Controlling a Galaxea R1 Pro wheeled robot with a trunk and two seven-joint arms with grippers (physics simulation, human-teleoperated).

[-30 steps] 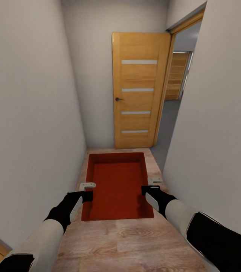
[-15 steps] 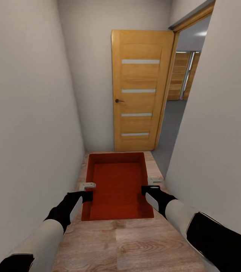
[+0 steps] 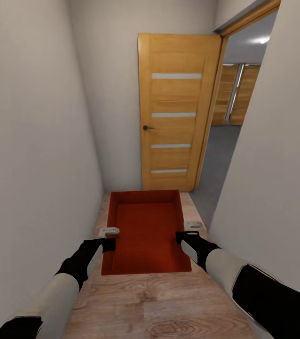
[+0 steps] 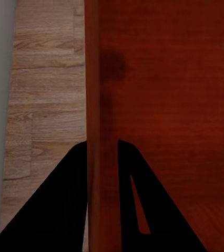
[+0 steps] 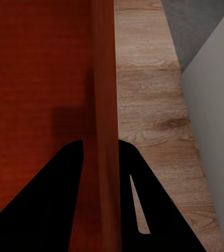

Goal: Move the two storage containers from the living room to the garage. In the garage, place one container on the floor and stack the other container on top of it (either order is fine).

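While both pincers, left pincer (image 3: 108, 239) and right pincer (image 3: 184, 233), stay clamped on the storage container's (image 3: 145, 226) side walls, it's held above the wood floor (image 3: 145, 306).

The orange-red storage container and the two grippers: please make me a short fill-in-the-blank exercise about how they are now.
1. Each gripper, left and right, is shut on a side ____ of the orange-red storage container.
2. The container's top is ____, with no lid.
3. The wooden door ahead has ____ frosted strips.
4. Under the container the flooring is light ____ plank.

Missing words: wall; open; four; wood
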